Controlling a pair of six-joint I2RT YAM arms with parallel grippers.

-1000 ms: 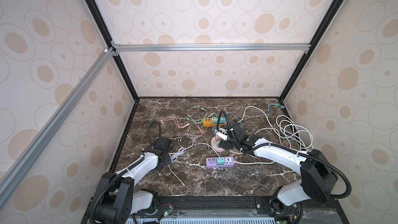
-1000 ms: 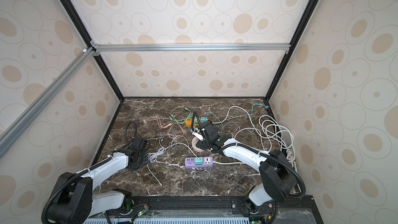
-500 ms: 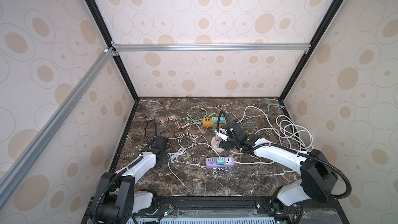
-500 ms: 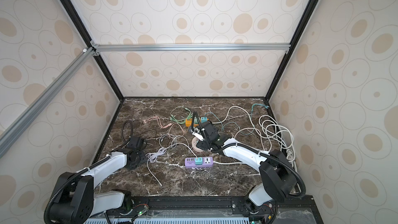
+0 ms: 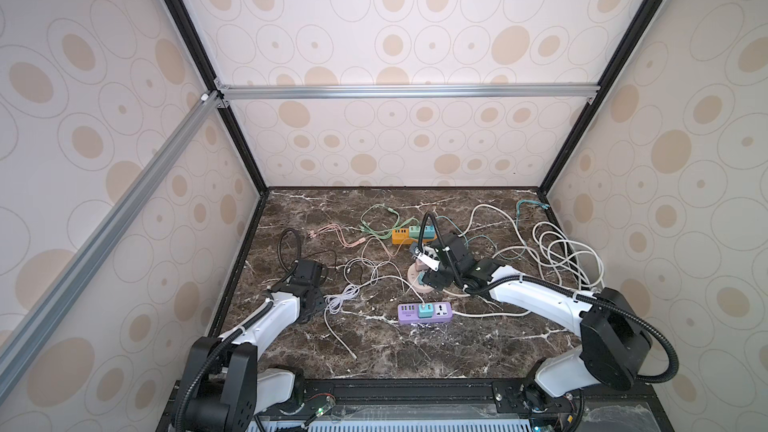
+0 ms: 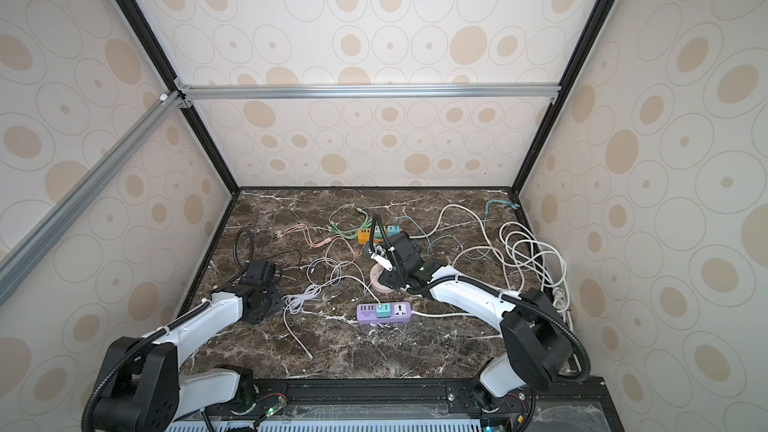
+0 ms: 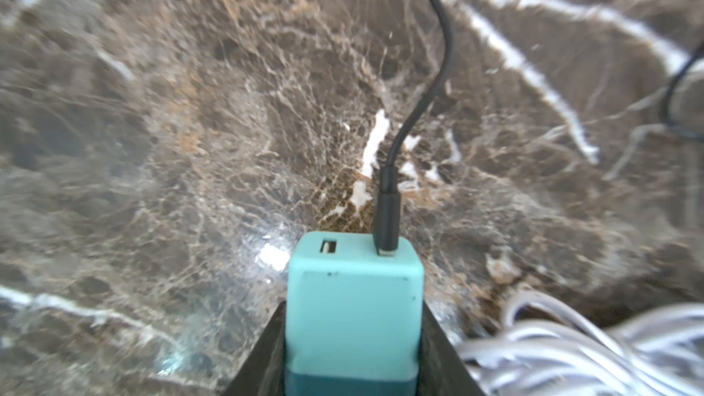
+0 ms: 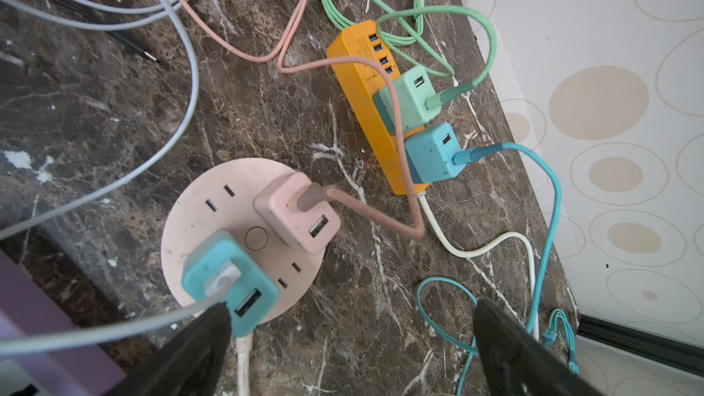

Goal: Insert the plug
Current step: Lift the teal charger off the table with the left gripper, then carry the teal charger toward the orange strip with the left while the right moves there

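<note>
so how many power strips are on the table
3: an orange strip farthest back, a round pink one just in front of it, a purple strip nearest the robot's base. The cable coils at the right may hide another.

the left gripper [image 5: 309, 274], clamped on the teal charger [image 7: 354, 299], now sits a little nearer the left wall and a touch farther back than a second ago. it draws away from the white cable bundle [image 5: 341, 297], so a wider strip of the marble table [image 5: 374, 367] shows between them in both top views. its white forearm [image 5: 274, 317] swings the same way. most of this shift comes in the first half second.
</note>
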